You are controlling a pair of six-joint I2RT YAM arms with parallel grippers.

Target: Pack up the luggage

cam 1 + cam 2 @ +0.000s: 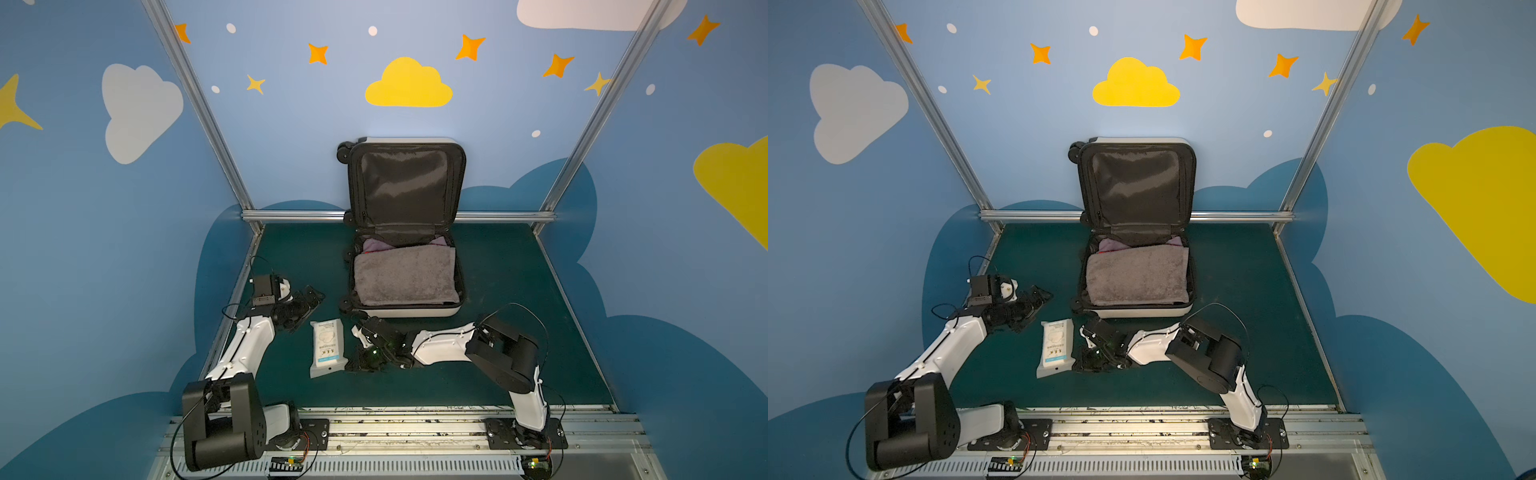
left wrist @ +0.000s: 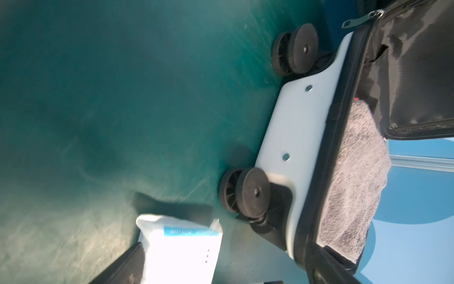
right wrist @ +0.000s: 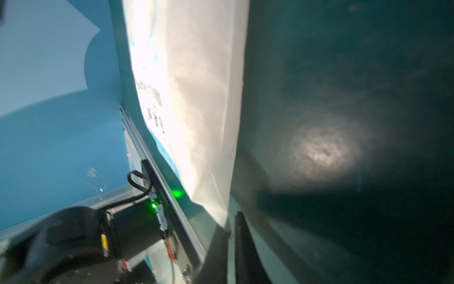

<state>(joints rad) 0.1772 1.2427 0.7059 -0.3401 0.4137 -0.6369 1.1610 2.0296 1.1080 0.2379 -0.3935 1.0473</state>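
White arm links (image 1: 245, 345), black joints (image 1: 224, 419), black cables (image 1: 513, 304).

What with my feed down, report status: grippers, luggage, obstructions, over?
Left gripper open, empty. Right gripper shut at wipes packet corner, hold unconfirmed. Luggage open, gray towel inside, packet on mat outside. Nothing seen blocking.

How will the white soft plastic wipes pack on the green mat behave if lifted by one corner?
The white soft plastic wipes pack probably sags when lifted: its wrapper is crinkled, with thin sealed end flaps. Lying flat, it should not roll. The glossy film might slip from the right hand, shut at its corner.
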